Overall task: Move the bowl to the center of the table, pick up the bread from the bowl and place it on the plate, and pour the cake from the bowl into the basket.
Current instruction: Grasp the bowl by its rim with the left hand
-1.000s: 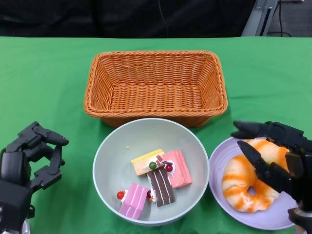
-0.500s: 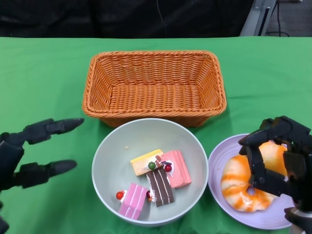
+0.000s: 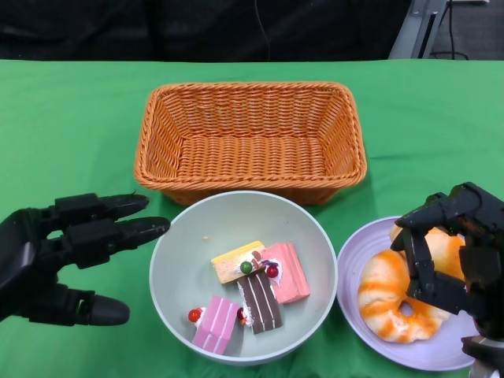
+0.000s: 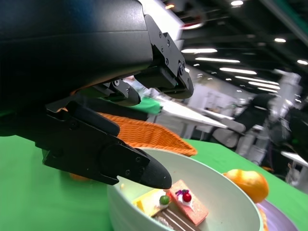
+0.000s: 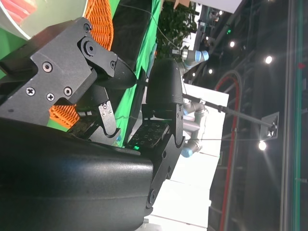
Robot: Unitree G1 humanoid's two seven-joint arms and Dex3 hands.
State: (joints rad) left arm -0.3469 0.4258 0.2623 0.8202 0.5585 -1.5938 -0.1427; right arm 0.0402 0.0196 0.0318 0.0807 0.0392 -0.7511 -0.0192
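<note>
a: while the left hand hangs spread and empty, the bowl sits just beyond its fingertips; cake inside.
b: a shallow grip could tip it; right hand curls above bread, holding nothing.

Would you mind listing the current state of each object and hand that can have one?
Woven orange wicker basket: upright, empty.
Pale grey-green round bowl: upright on the green cloth, holding cake pieces.
Toy cake slices: lying inside the bowl.
Orange glazed bread: on the plate.
Lilac round plate: beside the bowl, holding the bread.
Left hand: fingers spread, holding nothing, beside the bowl.
Right hand: fingers curled above the bread; grip unclear.
</note>
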